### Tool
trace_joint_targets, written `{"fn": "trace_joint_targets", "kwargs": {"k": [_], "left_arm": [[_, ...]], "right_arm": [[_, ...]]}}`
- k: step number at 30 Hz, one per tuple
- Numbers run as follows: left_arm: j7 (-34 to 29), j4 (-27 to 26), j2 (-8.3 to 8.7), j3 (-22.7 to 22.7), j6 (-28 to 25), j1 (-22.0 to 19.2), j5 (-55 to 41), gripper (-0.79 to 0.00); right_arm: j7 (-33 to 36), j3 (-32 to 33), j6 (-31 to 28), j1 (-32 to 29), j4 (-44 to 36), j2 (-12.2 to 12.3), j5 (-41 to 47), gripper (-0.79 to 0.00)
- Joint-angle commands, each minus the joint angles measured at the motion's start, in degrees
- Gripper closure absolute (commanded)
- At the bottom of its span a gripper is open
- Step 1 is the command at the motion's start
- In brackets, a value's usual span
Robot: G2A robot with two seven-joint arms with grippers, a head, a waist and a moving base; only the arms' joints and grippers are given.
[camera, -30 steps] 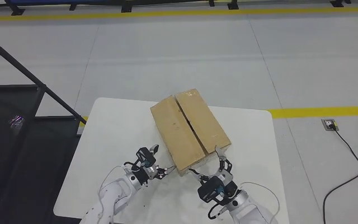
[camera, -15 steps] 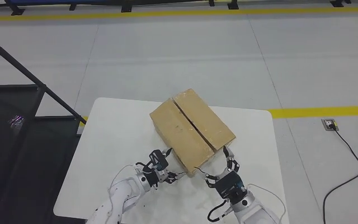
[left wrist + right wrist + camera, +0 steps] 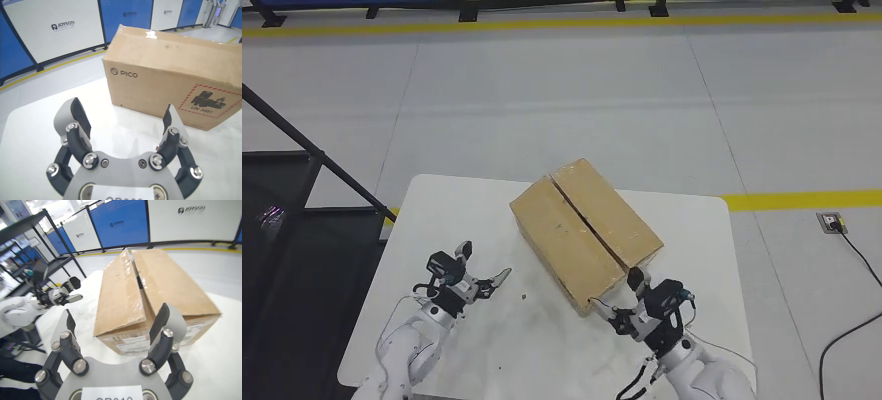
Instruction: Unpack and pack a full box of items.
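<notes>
On white surface (image 3: 442,215), taped brown cardboard box (image 3: 587,235) unopened; left gripper (image 3: 122,106), right gripper (image 3: 115,308) jaws apart, empty. Next: lift flaps.

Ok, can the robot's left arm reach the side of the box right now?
Probably yes. The left arm has its jaws open and empty, facing the box, and only bare table seems to lie between them and the box's long side.

The box (image 3: 584,232) blocks the middle of the table (image 3: 452,220); free tabletop lies left of it around the left gripper (image 3: 485,264); the right gripper (image 3: 626,297) faces its near end closely
</notes>
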Motion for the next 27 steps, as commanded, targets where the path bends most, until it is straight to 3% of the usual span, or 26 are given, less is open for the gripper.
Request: {"fn": "trace_joint_targets", "kwargs": {"k": [1,10,13,21,27], "left_arm": [[-0.51,-0.29,0.13,-0.90,0.12,0.32,-0.66,-0.785],[-0.57,-0.35,0.15,-1.00,0.12,0.35,-0.69,-0.785],[-0.57,-0.35,0.15,-1.00,0.12,0.35,-0.69,-0.785],[-0.57,-0.35,0.15,-1.00,0.12,0.35,-0.69,-0.785],[-0.57,-0.35,0.15,-1.00,0.12,0.35,-0.69,-0.785]], "right_arm": [[-0.27,-0.03,-1.34,0.05,-0.01,0.03,0.58,-0.785],[-0.92,0.09,0.03,0.09,0.37,-0.04,0.81,-0.785],[0.68,0.16,4.94,0.41,1.29,-0.49,7.65,-0.785],[5.76,2.29,7.48,1.25,2.80,-0.58,18.31,-0.785],[9.62,1.44,2.43,3.90,5.31,-0.63,24.15,-0.785]]}}
